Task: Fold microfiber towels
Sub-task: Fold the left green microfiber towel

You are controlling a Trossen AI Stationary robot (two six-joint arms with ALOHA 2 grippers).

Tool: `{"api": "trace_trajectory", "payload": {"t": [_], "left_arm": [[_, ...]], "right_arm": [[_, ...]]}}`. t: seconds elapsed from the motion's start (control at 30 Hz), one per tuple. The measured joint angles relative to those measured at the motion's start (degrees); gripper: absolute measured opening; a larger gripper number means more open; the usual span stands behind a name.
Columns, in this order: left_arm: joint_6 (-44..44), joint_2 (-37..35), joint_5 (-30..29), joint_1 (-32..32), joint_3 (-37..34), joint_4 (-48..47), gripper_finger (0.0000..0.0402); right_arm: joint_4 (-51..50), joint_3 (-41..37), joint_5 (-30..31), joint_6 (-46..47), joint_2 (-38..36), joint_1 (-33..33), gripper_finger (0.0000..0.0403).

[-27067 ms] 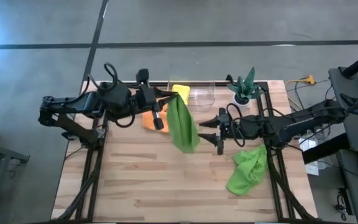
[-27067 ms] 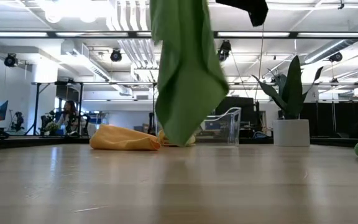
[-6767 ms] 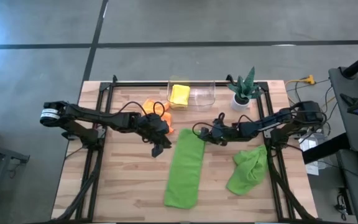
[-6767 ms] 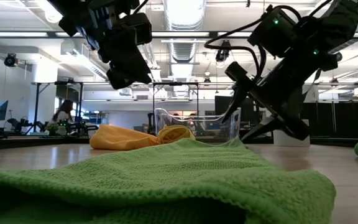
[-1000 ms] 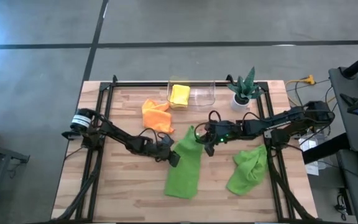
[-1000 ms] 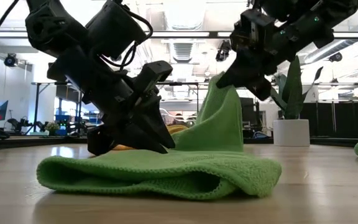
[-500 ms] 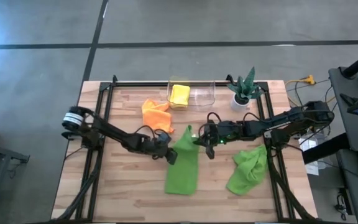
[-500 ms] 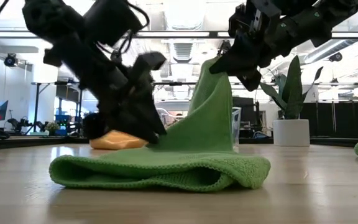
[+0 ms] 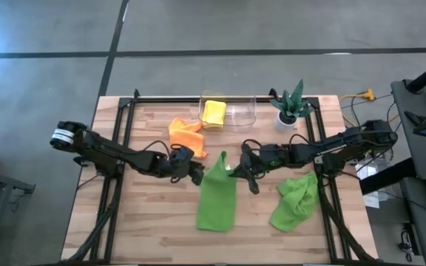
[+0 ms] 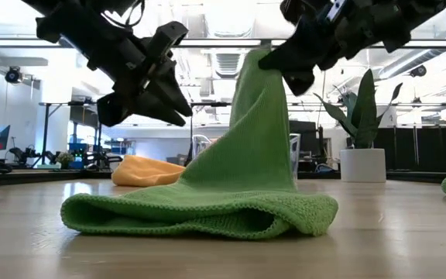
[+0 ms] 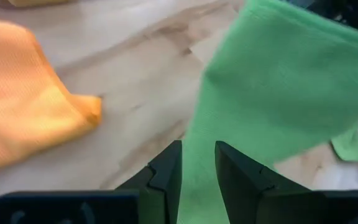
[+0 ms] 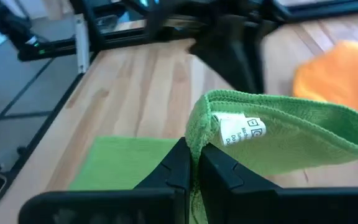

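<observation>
A lime green microfiber towel (image 9: 217, 198) lies mid-table with its far end lifted. My right gripper (image 9: 233, 172) is shut on that raised end, which shows as a peak in the low view (image 10: 262, 70). My left gripper (image 9: 197, 176) hovers just left of the towel and above it (image 10: 178, 116); its fingers stand a little apart with nothing between them (image 11: 197, 168). An orange towel (image 9: 187, 137) lies behind it. A yellow towel (image 9: 214, 112) sits in a clear bin. A second green towel (image 9: 294, 199) lies crumpled at the right. My right gripper pinches the towel's hemmed edge (image 12: 199, 127) between its two fingers, beside the white label (image 12: 241, 130). The fingers come from the table's right, slanting down. The held end stands up like a tent, drawn fairly taut, while the folded near part (image 10: 200, 213) rests on the table.
A clear bin (image 9: 231, 111) stands at the far edge. A spiky green plant in a white pot (image 9: 291, 103) stands at the far right. Bare wood lies along the near edge and at the left (image 9: 139, 222).
My left gripper has let go of the green towel and come down. My right gripper has rolled, come down and shut on the towel's end. The near part of the towel has come down onto the table.
</observation>
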Motion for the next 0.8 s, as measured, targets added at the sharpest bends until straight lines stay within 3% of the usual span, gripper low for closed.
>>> {"api": "trace_trajectory", "payload": {"t": [0.17, 0.33, 0.53, 0.8], "left_arm": [[2.9, -1.4, -0.5, 0.0, -1.1, -0.4, 0.0081], [4.4, -1.7, 0.0, 0.0, -1.2, -2.0, 0.0081], [6.1, -1.9, 0.6, 0.0, -1.2, -2.9, 0.0081], [9.3, -3.7, 1.7, -0.1, -1.5, -3.8, 0.0081]], "right_arm": [[-0.2, 2.9, 0.0, -5.2, 1.8, 2.6, 0.0018], [-1.5, 8.8, 0.0, -11.4, 8.3, 6.6, 0.0018], [-10.9, 19.0, -0.1, -11.6, 17.4, 10.3, 0.0018], [-23.1, 29.0, -0.1, -14.8, 24.3, 14.3, 0.0018]]}}
